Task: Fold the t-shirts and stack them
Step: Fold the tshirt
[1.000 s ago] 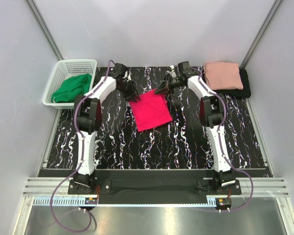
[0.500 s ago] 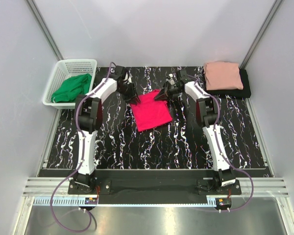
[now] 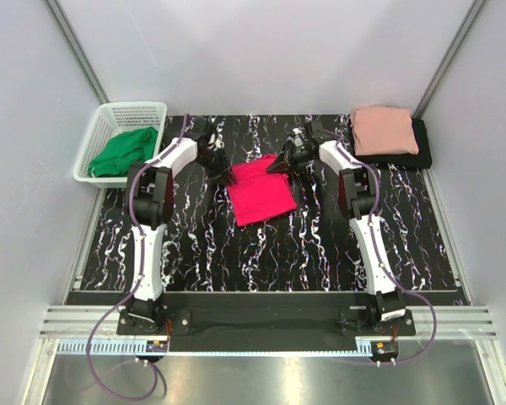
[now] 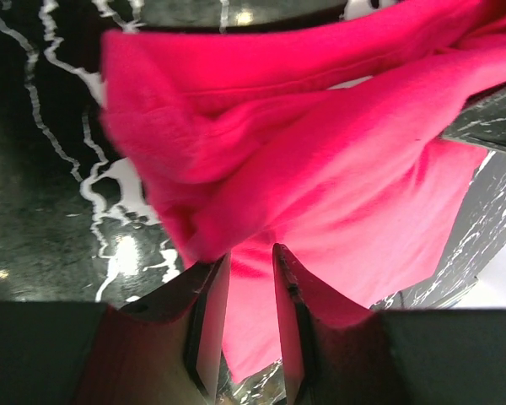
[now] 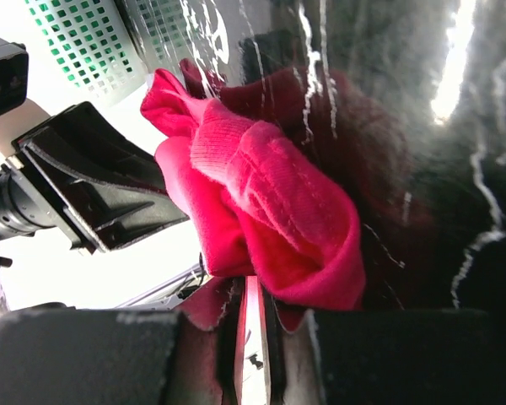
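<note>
- A folded crimson shirt (image 3: 261, 194) lay at the middle of the table (image 3: 236, 253), slightly toward the far edge.
- The left gripper (image 3: 223, 170) was at the shirt's far-left corner, and the right gripper (image 3: 278, 164) was at its far-right corner.
- The left jaws stood a narrow gap apart with pink cloth filling the gap, but they were not yet pinching the edge.
- The right jaws were almost touching, clamped on a thick, bunched fold.
- A folded salmon shirt (image 3: 385, 126) rested on a black shirt (image 3: 423, 152) at the far-right corner of the table.
- A basket (image 3: 135, 105) at the far-left corner held a green cloth (image 3: 122, 150).
- As a judgement of handling, the crimson shirt looked light, soft and limp. It would probably sag between two holds and let its layers slip apart.
- The best hold would likely be two corners of one edge, pinching every layer and keeping both sides level.
- Only the top view showed the whole layout, including the shirt's flat near half and the stack. It could not show how the jaws met the cloth.
- The wrist views showed the puckered layers in the jaws. The right wrist view also caught the left gripper just beside the cloth.
</note>
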Robot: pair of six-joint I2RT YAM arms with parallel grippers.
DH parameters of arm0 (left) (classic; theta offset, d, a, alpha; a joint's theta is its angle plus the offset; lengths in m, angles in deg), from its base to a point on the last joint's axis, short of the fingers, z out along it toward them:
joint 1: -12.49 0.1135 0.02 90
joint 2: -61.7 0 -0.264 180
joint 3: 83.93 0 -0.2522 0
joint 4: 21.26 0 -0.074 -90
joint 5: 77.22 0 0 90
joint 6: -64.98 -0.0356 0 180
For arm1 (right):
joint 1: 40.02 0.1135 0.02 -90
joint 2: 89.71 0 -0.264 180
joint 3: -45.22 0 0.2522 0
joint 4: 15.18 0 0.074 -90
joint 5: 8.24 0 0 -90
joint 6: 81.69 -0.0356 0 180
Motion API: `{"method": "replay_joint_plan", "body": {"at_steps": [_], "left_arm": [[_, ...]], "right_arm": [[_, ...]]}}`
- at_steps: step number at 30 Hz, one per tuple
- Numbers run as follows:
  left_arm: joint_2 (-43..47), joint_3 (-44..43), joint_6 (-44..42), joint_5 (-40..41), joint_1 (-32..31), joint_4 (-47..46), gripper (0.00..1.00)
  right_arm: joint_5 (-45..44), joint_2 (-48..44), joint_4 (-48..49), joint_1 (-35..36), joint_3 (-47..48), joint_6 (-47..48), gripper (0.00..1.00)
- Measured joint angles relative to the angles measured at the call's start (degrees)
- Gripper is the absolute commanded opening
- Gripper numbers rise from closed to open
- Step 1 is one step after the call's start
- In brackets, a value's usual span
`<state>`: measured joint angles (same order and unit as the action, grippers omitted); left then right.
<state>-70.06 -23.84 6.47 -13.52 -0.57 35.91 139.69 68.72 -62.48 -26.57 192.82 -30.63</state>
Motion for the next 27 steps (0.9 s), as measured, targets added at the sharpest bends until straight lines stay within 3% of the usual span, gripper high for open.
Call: {"method": "replay_joint_plan", "body": {"at_steps": [13, 27], "left_arm": [[0.48, 2.97, -0.20, -0.04, 1.11, -0.59, 0.31], [7.19, 8.46, -1.68, -0.04, 1.36, -0.02, 0.33]], "right_arm": [[-0.52, -2.99, 0.94, -0.61, -5.07, 0.24, 0.17], [-6.14, -21.86, 0.61, -1.18, -23.69, 3.52, 0.18]]}}
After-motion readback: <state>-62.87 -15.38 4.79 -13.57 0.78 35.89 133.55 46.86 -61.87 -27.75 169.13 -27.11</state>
